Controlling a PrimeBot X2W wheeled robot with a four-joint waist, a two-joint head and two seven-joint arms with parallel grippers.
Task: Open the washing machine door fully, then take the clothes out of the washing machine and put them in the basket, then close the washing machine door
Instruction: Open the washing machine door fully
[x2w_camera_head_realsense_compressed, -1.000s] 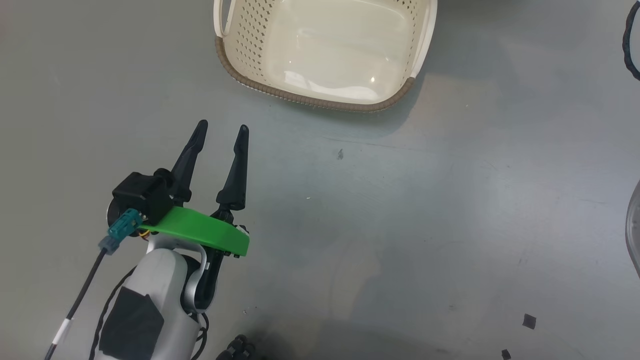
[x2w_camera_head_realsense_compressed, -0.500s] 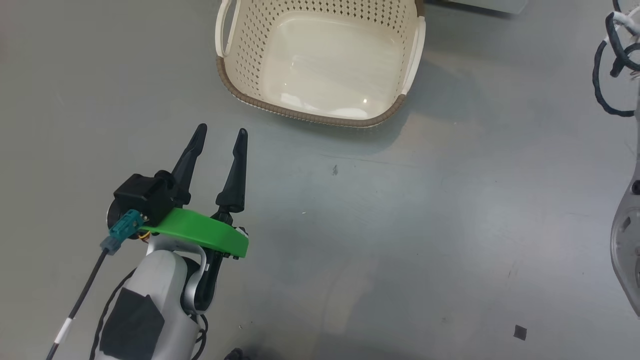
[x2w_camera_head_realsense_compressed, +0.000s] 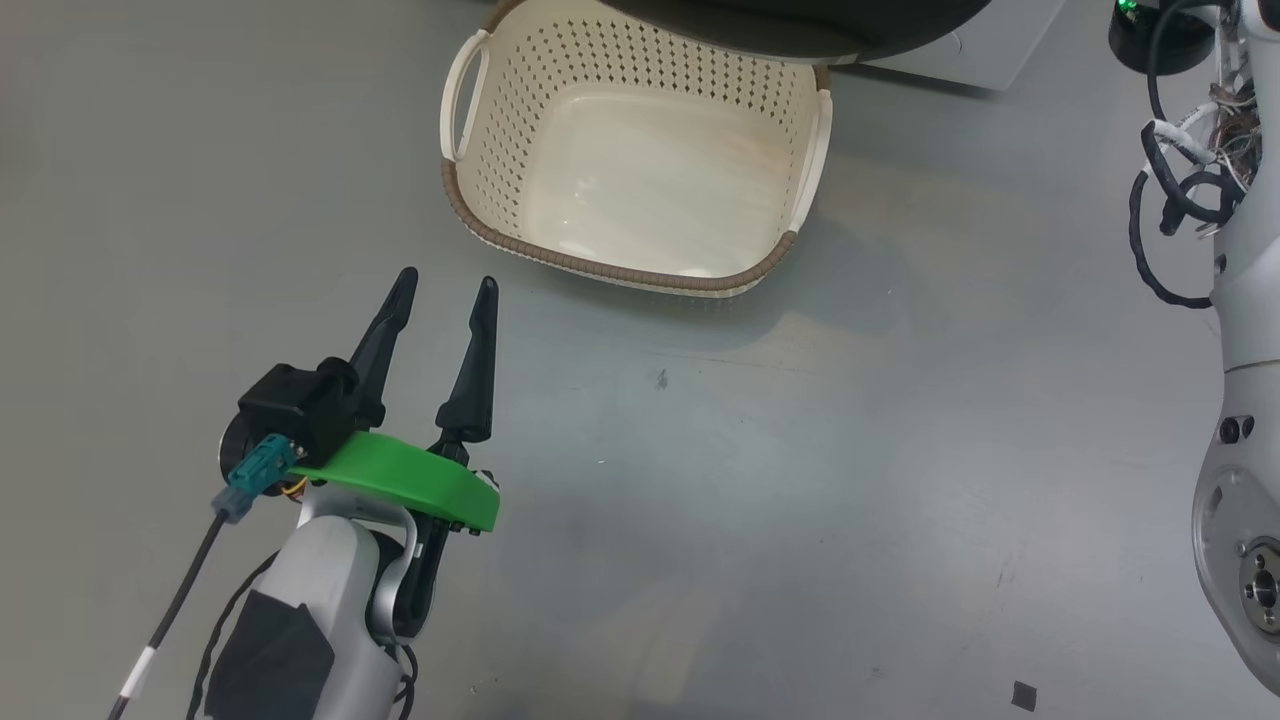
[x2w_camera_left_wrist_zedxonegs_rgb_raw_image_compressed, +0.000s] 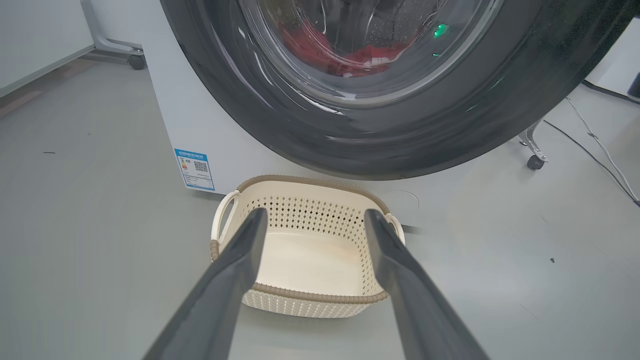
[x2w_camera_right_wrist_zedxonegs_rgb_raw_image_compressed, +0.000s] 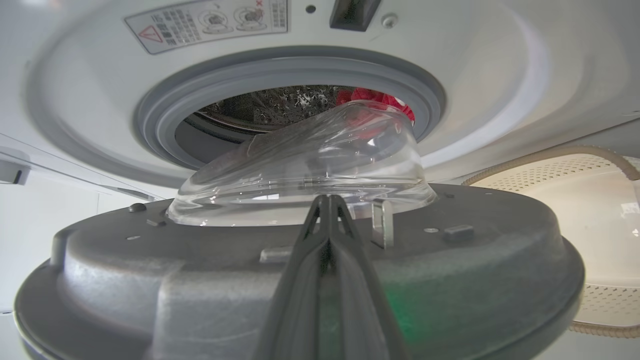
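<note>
The cream basket (x2w_camera_head_realsense_compressed: 600, 268) stands on the grey floor with nothing in it, right below the washing machine door (x2w_camera_head_realsense_compressed: 800, 30). My left gripper (x2w_camera_head_realsense_compressed: 448, 278) hovers open and empty in front of it. In the left wrist view, the open fingers frame the basket (x2w_camera_left_wrist_zedxonegs_rgb_raw_image_compressed: 320, 296), and red clothes (x2w_camera_left_wrist_zedxonegs_rgb_raw_image_compressed: 350, 55) show through the door (x2w_camera_left_wrist_zedxonegs_rgb_raw_image_compressed: 400, 145) of the white washing machine (x2w_camera_left_wrist_zedxonegs_rgb_raw_image_compressed: 225, 130). My right gripper (x2w_camera_right_wrist_zedxonegs_rgb_raw_image_compressed: 327, 199) is shut with its tips against the inner side of the door (x2w_camera_right_wrist_zedxonegs_rgb_raw_image_compressed: 475, 280), below the glass bowl. The door stands partly open, and clothes (x2w_camera_right_wrist_zedxonegs_rgb_raw_image_compressed: 375, 97) lie in the drum beyond.
My right arm (x2w_camera_head_realsense_compressed: 1240, 480) with looped black cables runs down the right edge. A blue label (x2w_camera_left_wrist_zedxonegs_rgb_raw_image_compressed: 195, 169) marks the machine's lower left front. A castor (x2w_camera_left_wrist_zedxonegs_rgb_raw_image_compressed: 536, 162) and a floor cable (x2w_camera_left_wrist_zedxonegs_rgb_raw_image_compressed: 600, 150) lie to the right. Small dark scraps (x2w_camera_head_realsense_compressed: 1024, 694) dot the floor.
The head camera has tilted up, so the basket sits lower in the picture and the door's black rim and my right arm have come into view. Both grippers keep their states.
</note>
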